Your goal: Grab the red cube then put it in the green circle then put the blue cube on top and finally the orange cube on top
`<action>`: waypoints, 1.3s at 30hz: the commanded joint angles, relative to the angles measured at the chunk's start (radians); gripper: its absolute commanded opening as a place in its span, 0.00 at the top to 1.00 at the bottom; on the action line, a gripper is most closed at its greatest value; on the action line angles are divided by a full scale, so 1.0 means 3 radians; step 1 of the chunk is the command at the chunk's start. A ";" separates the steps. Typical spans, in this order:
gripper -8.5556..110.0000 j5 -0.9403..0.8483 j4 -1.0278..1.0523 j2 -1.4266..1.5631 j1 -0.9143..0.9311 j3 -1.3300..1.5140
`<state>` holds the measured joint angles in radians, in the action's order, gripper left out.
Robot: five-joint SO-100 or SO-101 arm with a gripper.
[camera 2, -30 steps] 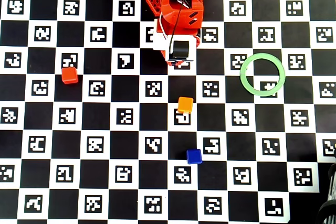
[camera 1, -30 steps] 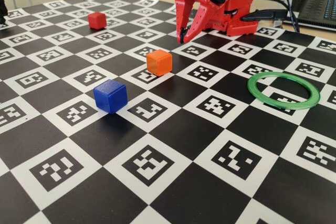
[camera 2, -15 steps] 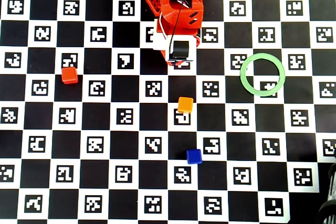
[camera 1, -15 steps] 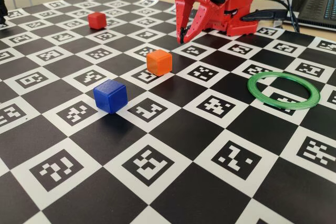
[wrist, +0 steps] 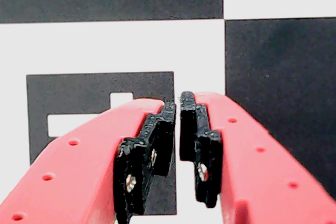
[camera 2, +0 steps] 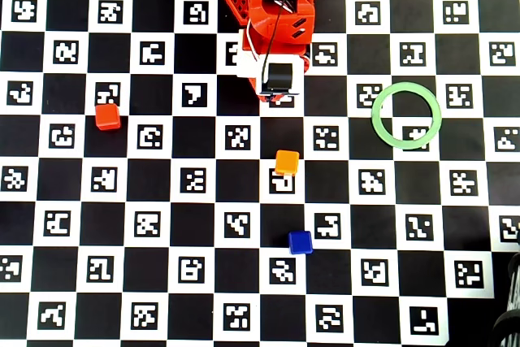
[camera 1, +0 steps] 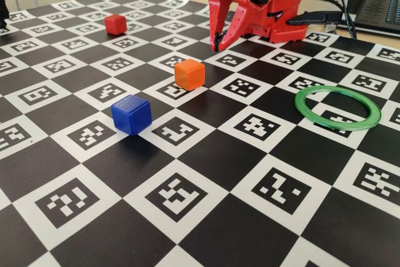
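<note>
Checkered marker board (camera 1: 187,217), orange cube (camera 1: 189,74) nearest the nearly closed, empty tool (camera 1: 217,47).

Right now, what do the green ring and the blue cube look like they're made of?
The green ring looks like thin opaque plastic: the board's pattern doesn't show through it, and its rim catches glossy highlights. The blue cube looks like solid matte plastic, probably printed: opaque, evenly coloured faces with no shine.

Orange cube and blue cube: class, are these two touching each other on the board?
Apart. The overhead view shows the orange cube and the blue cube with checkerboard squares plainly between them; the fixed view shows the same gap.
</note>
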<state>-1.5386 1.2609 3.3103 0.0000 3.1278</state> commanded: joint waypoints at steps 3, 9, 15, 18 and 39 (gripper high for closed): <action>0.98 -0.0010 0.0373 0.0164 -0.0026 0.0138; 0.98 -0.0010 0.0373 0.0164 -0.0026 0.0138; 0.98 -0.0010 0.0373 0.0164 -0.0026 0.0138; 0.98 -0.0010 0.0373 0.0164 -0.0020 0.0138; 0.98 0.1575 -0.0256 -0.0465 -0.0051 -0.0680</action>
<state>-1.2149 1.2257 3.2597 -0.0353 3.0925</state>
